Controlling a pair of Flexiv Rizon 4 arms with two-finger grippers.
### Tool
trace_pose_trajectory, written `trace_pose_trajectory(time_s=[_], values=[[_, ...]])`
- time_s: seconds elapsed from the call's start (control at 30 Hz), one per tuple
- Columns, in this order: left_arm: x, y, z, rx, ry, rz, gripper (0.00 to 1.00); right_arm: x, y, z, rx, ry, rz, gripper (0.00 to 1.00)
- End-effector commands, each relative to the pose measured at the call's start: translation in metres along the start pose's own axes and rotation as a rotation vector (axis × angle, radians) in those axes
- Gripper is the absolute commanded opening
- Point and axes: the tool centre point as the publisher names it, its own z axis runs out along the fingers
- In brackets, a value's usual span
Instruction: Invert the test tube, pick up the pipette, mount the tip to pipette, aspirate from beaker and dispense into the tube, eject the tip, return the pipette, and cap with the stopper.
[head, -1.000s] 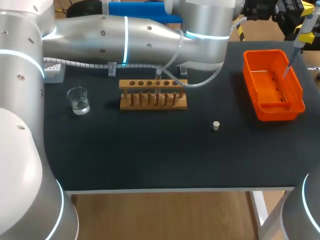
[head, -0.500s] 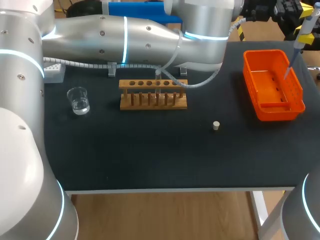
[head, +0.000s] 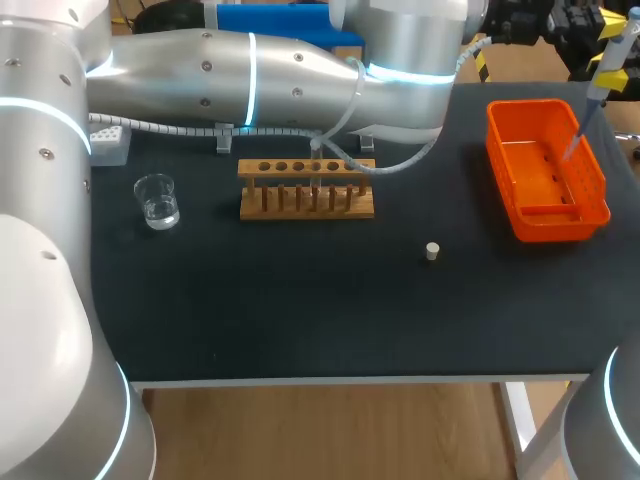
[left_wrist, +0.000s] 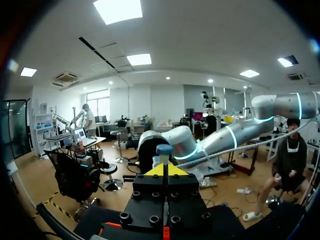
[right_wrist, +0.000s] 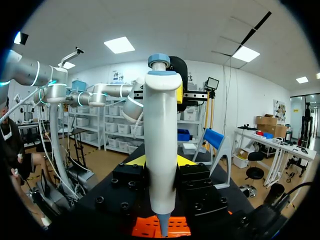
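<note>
Pipette (head: 598, 90): upright at far right of table (head: 300, 310), tip (head: 573, 148) over orange bin (head: 540, 228). Right pincer (right_wrist: 160, 167) clamped on pipette barrel. Left pincer (left_wrist: 165, 172) close by pipette head; fully closed. Step judged: tip ejection. Keep tip within bin walls, barrel vertical; press ejector straight down, no side load.

Right gripper (right_wrist: 161, 162) clasps the pipette (right_wrist: 162, 120); left gripper (left_wrist: 169, 170) is closed.

pipette (head: 605, 80) shifted very slightly, above orange bin (head: 555, 222)
</note>
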Motion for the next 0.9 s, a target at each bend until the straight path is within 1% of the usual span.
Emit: trace_pose_trajectory(time_s=[0.03,0.3,0.57,0.9], values=[[-0.003,0.008,0.004,-0.009,0.009,-0.005,0.00,-0.002,0.009,0.001,0.004,0.004,0.000,0.00],[-0.004,0.007,0.002,-0.003,0.008,-0.008,0.00,-0.002,0.009,0.001,0.004,0.004,0.000,0.00],[-0.002,-0.016,-0.005,0.022,-0.008,0.036,0.00,-0.002,0.009,0.001,0.004,0.004,0.000,0.00],[0.003,-0.037,-0.013,0.039,-0.033,0.081,0.00,-0.002,0.009,0.001,0.004,0.004,0.000,0.00]])
